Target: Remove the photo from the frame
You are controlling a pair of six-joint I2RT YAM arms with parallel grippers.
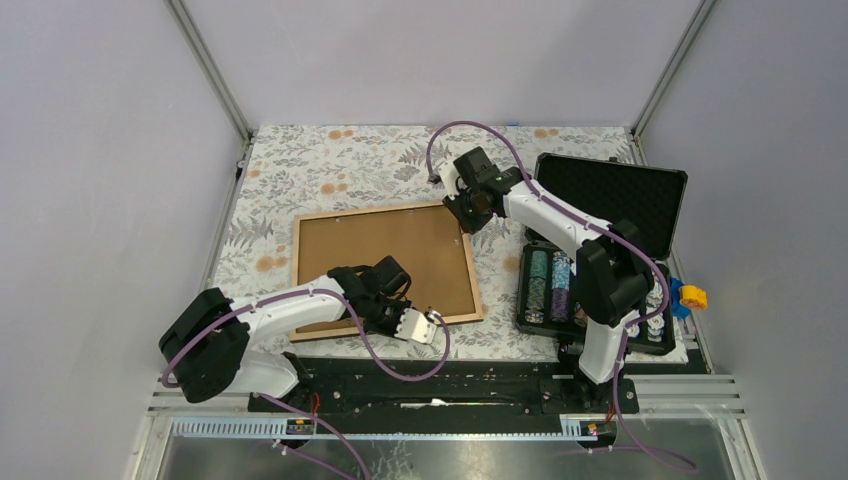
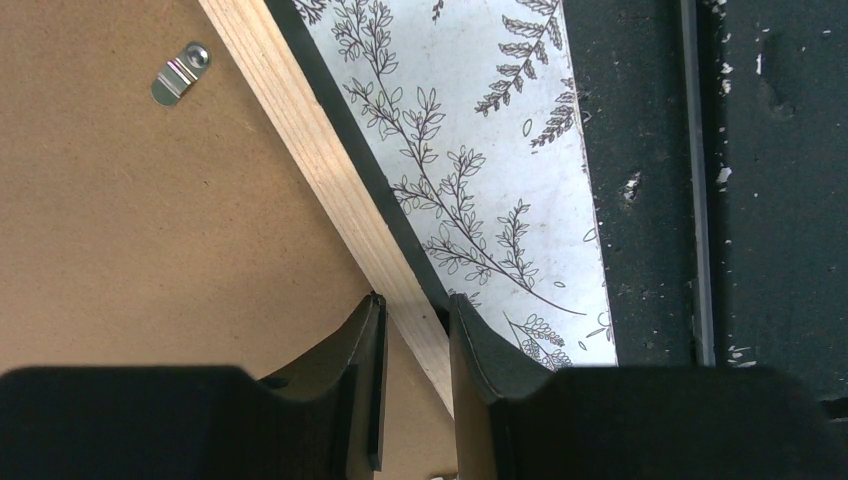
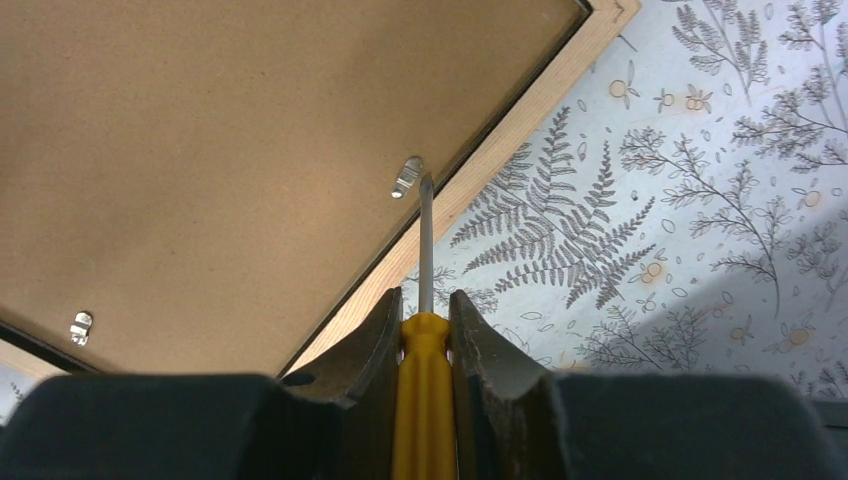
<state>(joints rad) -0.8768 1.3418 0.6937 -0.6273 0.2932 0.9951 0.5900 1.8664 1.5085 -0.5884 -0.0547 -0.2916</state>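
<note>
Hidden: photo. Large thin rectangular picture frame lies face down mid-table, so only brown fibreboard back and light wood rim show. Left gripper pinches picture frame's near right rim, one finger each side. Right gripper clamped on yellow-handled screwdriver; steel tip at small metal clip by far right corner, contact hard to judge. Surface: pale fern-and-flower print cloth. Open black foam-lined case of chips right of frame. Plain grey walls around.

Fingers clamp frame edge
</note>
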